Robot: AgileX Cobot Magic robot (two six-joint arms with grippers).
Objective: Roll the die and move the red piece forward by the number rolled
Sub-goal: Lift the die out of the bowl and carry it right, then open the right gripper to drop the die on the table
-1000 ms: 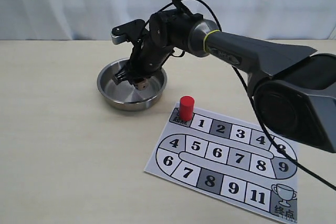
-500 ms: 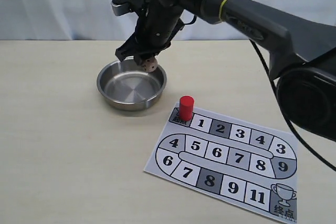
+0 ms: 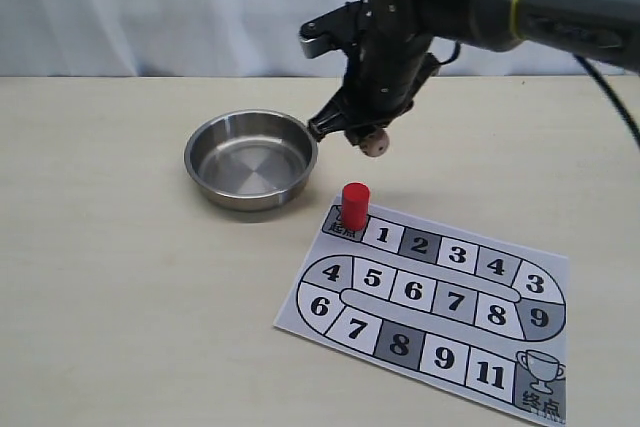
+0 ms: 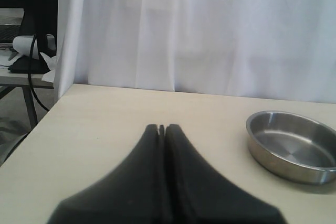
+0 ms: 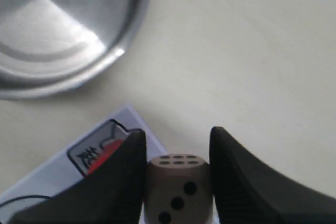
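Beige with dark pips, the die (image 3: 377,146) hangs in the air, pinched between the fingers of the right gripper (image 3: 367,136). It is just outside the rim of the steel bowl (image 3: 203,144), on the board's side and near the red piece (image 3: 355,204). A second ago it sat low inside the bowl, and half a second ago it was over the far rim. It has been lifted out and carried across, so the roll itself seems yet to come. The red piece has not left the start square of the board (image 3: 430,342). The left gripper (image 4: 161,128) is pressed together on nothing, well apart.
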